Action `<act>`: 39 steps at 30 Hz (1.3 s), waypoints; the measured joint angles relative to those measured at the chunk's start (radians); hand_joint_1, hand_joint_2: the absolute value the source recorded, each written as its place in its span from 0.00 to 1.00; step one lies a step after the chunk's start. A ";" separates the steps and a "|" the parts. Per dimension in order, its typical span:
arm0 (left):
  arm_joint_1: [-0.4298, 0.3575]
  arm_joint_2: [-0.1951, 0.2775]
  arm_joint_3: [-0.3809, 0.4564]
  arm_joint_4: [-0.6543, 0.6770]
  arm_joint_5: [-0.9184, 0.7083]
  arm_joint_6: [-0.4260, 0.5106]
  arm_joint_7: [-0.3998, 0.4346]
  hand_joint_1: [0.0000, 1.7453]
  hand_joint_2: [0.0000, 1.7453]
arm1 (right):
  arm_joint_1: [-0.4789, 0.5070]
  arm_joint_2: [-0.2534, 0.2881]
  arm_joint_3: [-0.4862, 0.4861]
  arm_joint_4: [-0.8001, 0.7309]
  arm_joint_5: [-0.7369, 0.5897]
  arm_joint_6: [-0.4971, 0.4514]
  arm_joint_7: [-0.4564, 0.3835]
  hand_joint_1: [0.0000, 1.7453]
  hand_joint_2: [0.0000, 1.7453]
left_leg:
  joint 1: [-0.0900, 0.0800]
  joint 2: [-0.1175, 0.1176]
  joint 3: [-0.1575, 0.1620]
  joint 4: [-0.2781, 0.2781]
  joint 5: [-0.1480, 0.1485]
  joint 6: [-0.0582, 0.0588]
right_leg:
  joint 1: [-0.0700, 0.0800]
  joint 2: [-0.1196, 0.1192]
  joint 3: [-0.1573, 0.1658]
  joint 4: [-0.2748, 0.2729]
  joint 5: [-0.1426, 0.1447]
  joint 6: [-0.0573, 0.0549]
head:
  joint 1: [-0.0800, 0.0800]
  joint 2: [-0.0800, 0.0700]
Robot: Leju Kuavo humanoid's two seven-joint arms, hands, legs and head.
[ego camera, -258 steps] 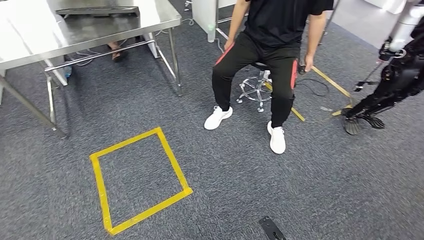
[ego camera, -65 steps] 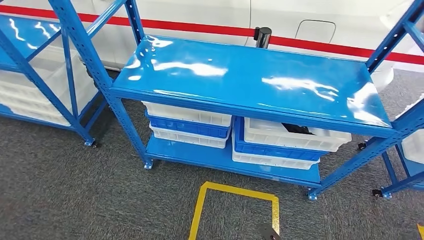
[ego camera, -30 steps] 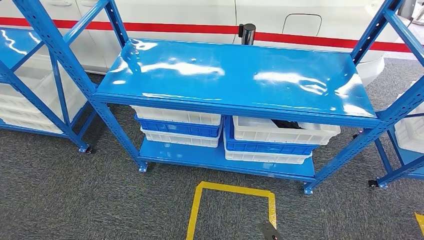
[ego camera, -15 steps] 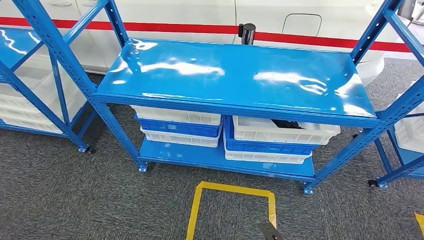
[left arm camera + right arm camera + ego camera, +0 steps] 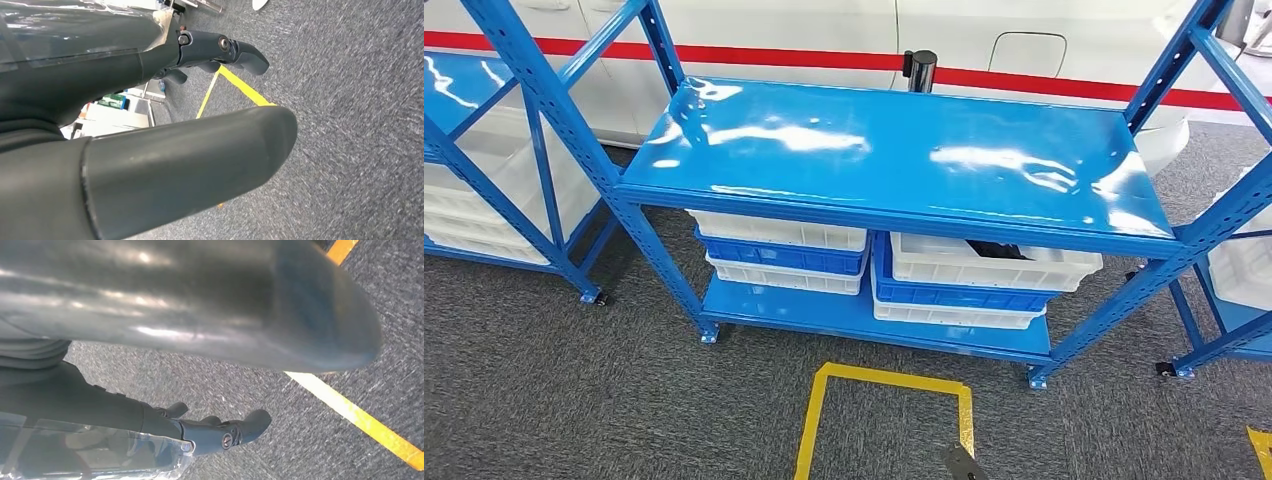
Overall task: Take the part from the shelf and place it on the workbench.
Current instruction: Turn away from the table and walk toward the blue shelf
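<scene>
- Floor (image 5: 544, 400): grey carpet throughout, with yellow tape (image 5: 816, 420) marking a square directly in front of the shelf (image 5: 904, 150).
- Shelf: blue steel, glossy top deck bare; a white car stands behind it, with a red barrier belt between.
- Lower deck: two stacks of three crates (image 5: 779, 250) each, white over blue over white, side by side and touching.
- Part (image 5: 996, 249): a dark object lying in the top white crate of the right stack, partly hidden under the deck edge.
- Further blue racks flank both sides, with open carpet between.
- Left hand (image 5: 150, 150): fingers loosely extended over carpet, holding nothing.
- Right hand (image 5: 200, 315): likewise loose and empty.
</scene>
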 joint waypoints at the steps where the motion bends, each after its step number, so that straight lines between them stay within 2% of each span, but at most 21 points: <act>1: 0.000 0.001 0.000 0.000 0.000 0.000 0.000 0.00 0.00 | -0.001 0.001 0.000 0.000 0.000 0.000 0.000 0.00 0.00 | 0.001 0.000 -0.004 0.011 -0.005 -0.011 | -0.002 0.003 0.027 -0.054 0.018 0.005 | -0.001 0.000; 2: -0.001 0.002 0.001 0.000 0.000 0.001 0.000 0.00 0.00 | -0.002 0.002 0.000 0.000 0.000 0.000 0.000 0.00 0.00 | 0.002 0.000 -0.009 0.020 -0.009 -0.020 | -0.002 0.005 0.043 -0.085 0.025 0.001 | -0.002 0.000; 4: -0.002 0.003 0.002 0.000 0.000 0.002 0.000 0.00 0.00 | -0.002 0.003 0.000 0.000 0.001 0.000 -0.001 0.00 0.00 | 0.003 -0.001 -0.014 0.029 -0.011 -0.034 | 0.005 0.013 0.044 -0.090 0.026 -0.021 | -0.006 0.000; 6: -0.002 0.000 0.003 0.000 0.000 0.003 0.000 0.00 0.00 | -0.002 0.000 0.000 0.000 0.002 0.000 -0.002 0.00 0.00 | 0.011 -0.005 -0.019 0.034 -0.016 -0.040 | 0.007 0.015 0.038 -0.086 0.030 -0.041 | -0.008 0.000; 7: -0.002 -0.001 0.003 0.001 0.000 0.003 0.000 0.00 0.00 | -0.002 -0.001 0.000 0.000 0.002 0.000 -0.002 0.00 0.00 | 0.013 -0.010 -0.028 0.054 -0.034 -0.041 | 0.009 0.016 0.036 -0.086 0.033 -0.050 | -0.008 0.000; 11: -0.001 -0.001 0.005 0.001 0.000 0.004 0.000 0.00 0.00 | -0.004 -0.001 0.000 0.000 0.003 0.000 -0.002 0.00 0.00 | 0.004 -0.031 -0.124 0.273 -0.160 -0.030 | 0.027 0.018 0.020 -0.086 0.045 -0.074 | -0.010 0.000; 12: 0.000 -0.001 0.006 0.001 0.000 0.005 0.000 0.00 0.00 | -0.003 0.000 0.000 0.000 0.003 0.000 -0.002 0.00 0.00 | 0.000 -0.032 -0.135 0.299 -0.165 -0.023 | 0.034 0.018 0.016 -0.086 0.048 -0.078 | -0.010 0.000; 14: 0.001 -0.001 0.007 0.001 0.000 0.006 0.000 0.00 0.00 | -0.003 0.000 0.000 0.000 0.003 0.000 -0.001 0.00 0.00 | -0.009 -0.035 -0.102 0.248 -0.126 -0.005 | 0.043 0.020 0.011 -0.086 0.052 -0.084 | -0.010 0.000; 17: -0.002 0.000 0.007 0.001 0.000 0.009 0.000 0.00 0.00 | -0.004 0.003 0.000 0.000 0.004 0.000 0.000 0.00 0.00 | -0.029 -0.036 -0.006 0.082 -0.065 0.023 | 0.052 0.022 0.008 -0.085 0.059 -0.083 | -0.009 0.000; 21: -0.003 0.000 0.009 0.001 -0.001 0.012 -0.001 0.00 0.00 | -0.006 0.004 0.000 0.000 0.004 0.000 0.000 0.00 0.00 | -0.041 -0.027 0.004 0.043 -0.043 0.031 | 0.052 0.019 0.000 -0.083 0.067 -0.065 | -0.009 0.000; 23: -0.004 -0.001 0.010 0.001 -0.001 0.012 -0.001 0.00 0.00 | -0.006 0.003 0.001 0.000 0.004 0.001 0.001 0.00 0.00 | -0.037 -0.023 -0.001 0.028 -0.024 0.038 | 0.052 0.016 -0.025 -0.036 0.034 -0.064 | -0.008 0.000; 25: -0.004 -0.001 0.011 0.001 -0.001 0.012 -0.001 0.00 0.00 | -0.007 0.002 0.001 0.000 0.004 0.001 0.001 0.00 0.00 | -0.035 -0.019 -0.013 0.025 -0.011 0.043 | 0.048 0.014 -0.069 0.075 -0.032 -0.070 | -0.006 0.000; 27: -0.003 -0.001 0.011 0.001 -0.001 0.012 -0.001 0.00 0.00 | -0.006 0.000 0.001 0.000 0.003 0.001 0.002 0.00 0.00 | -0.034 -0.015 -0.027 0.026 -0.001 0.041 | 0.043 0.014 -0.096 0.166 -0.072 -0.064 | -0.006 0.000; 28: -0.002 -0.001 0.011 0.001 -0.001 0.012 -0.001 0.00 0.00 | -0.005 0.000 0.001 0.000 0.003 0.001 0.002 0.00 0.00 | -0.033 -0.014 -0.034 0.026 0.003 0.038 | 0.039 0.013 -0.084 0.164 -0.071 -0.055 | -0.006 0.000; 29: -0.002 -0.002 0.011 0.001 -0.001 0.012 -0.001 0.00 0.00 | -0.005 0.000 0.001 0.000 0.003 0.001 0.002 0.00 0.00 | -0.031 -0.013 -0.038 0.028 0.007 0.034 | 0.035 0.012 -0.053 0.123 -0.057 -0.044 | -0.006 0.000; 31: -0.003 -0.002 0.011 0.001 -0.001 0.012 -0.001 0.00 0.00 | -0.006 -0.001 0.001 0.000 0.004 0.001 0.002 0.00 0.00 | -0.030 -0.011 -0.045 0.034 0.011 0.025 | 0.027 0.007 0.036 -0.018 -0.019 -0.025 | -0.006 0.000; 32: -0.003 -0.002 0.011 0.001 -0.001 0.012 -0.001 0.00 0.00 | -0.007 -0.001 0.001 0.000 0.004 0.001 0.002 0.00 0.00 | -0.031 -0.010 -0.048 0.038 0.011 0.020 | 0.026 0.007 0.066 -0.072 -0.007 -0.025 | -0.007 0.000; 34: -0.005 -0.001 0.011 0.001 -0.001 0.013 -0.001 0.00 0.00 | -0.007 0.000 0.001 0.000 0.004 0.000 0.002 0.00 0.00 | -0.034 -0.010 -0.051 0.042 0.014 0.008 | 0.032 0.009 0.082 -0.112 -0.001 -0.038 | -0.009 0.000; 37: -0.005 -0.002 0.011 0.001 -0.002 0.015 -0.001 0.00 0.00 | -0.005 0.000 0.001 0.000 0.007 0.000 0.002 0.00 0.00 | -0.026 -0.015 -0.057 0.049 0.006 -0.008 | 0.033 0.011 0.080 -0.112 0.010 -0.061 | -0.010 0.000; 38: -0.005 -0.003 0.011 0.001 -0.002 0.017 -0.001 0.00 0.00 | -0.005 0.000 0.000 0.000 0.009 0.000 0.002 0.00 0.00 | -0.024 -0.019 -0.060 0.051 -0.005 -0.002 | 0.033 0.012 0.079 -0.112 0.012 -0.066 | -0.010 0.000; 39: -0.005 -0.002 0.011 0.001 -0.003 0.019 -0.001 0.00 0.00 | -0.005 0.000 0.000 0.000 0.010 0.000 0.002 0.00 0.00 | -0.023 -0.024 -0.062 0.052 -0.002 0.012 | 0.036 0.012 0.077 -0.110 0.014 -0.069 | -0.011 0.000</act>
